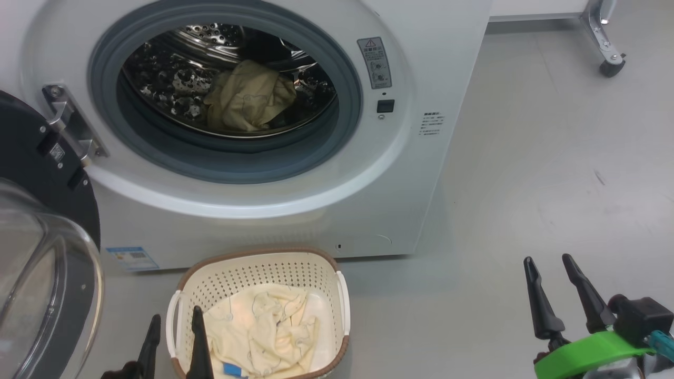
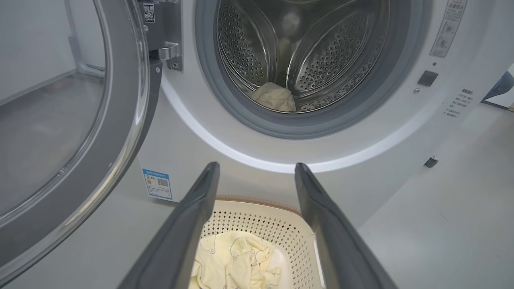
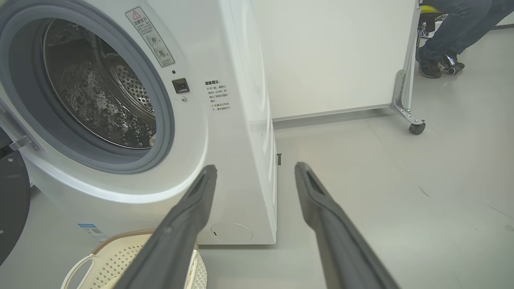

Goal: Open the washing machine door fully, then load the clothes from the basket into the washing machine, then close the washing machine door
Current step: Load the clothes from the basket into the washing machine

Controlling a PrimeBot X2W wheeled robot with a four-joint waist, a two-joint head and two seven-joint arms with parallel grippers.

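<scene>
The washing machine door (image 1: 42, 273) stands swung open at the left of the washing machine (image 1: 432, 79). One piece of the clothes (image 1: 247, 97) lies in the drum (image 1: 174, 79); the rest sits in the basket (image 1: 326, 284) on the floor just in front. The left gripper (image 1: 176, 316) hovers over the basket with fingers spread. The right gripper (image 1: 547, 259), likewise spread and empty, is well off to the right.

Spread fingers (image 3: 182, 224) before the washing machine (image 3: 200, 132)

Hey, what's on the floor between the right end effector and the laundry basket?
Nothing. In the head view, only bare grey floor separates the open right end effector from the basket.
</scene>
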